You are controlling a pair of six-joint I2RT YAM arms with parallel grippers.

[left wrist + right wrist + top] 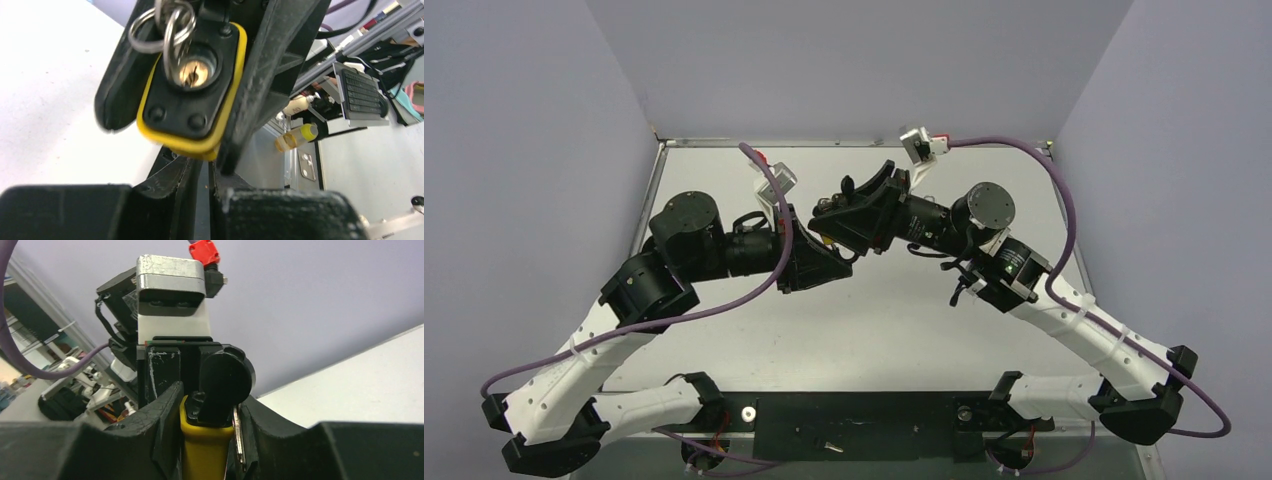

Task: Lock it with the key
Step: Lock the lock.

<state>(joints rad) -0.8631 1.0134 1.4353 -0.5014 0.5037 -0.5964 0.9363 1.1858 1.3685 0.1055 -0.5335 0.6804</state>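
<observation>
A yellow padlock (192, 145) with a black end face and a brass keyhole (195, 71) is held in the air between my right gripper's fingers (272, 75). Key rings (167, 30) hang across that face. In the right wrist view the padlock (205, 450) sits between the jaws of my right gripper (207, 440). A black round key head (225, 382) is at its far end and a silver key blade (238, 435) lies along its side. My left gripper (209, 170) is just below the padlock, jaws nearly together with nothing seen between them. From above, both grippers (832, 262) (839, 215) meet over the table's middle.
The white table (904, 320) lies below both arms, with grey walls on three sides. Purple cables (1064, 200) loop from each wrist. Beyond the table edge stand a bottle (295, 137) and a keyboard (360, 92).
</observation>
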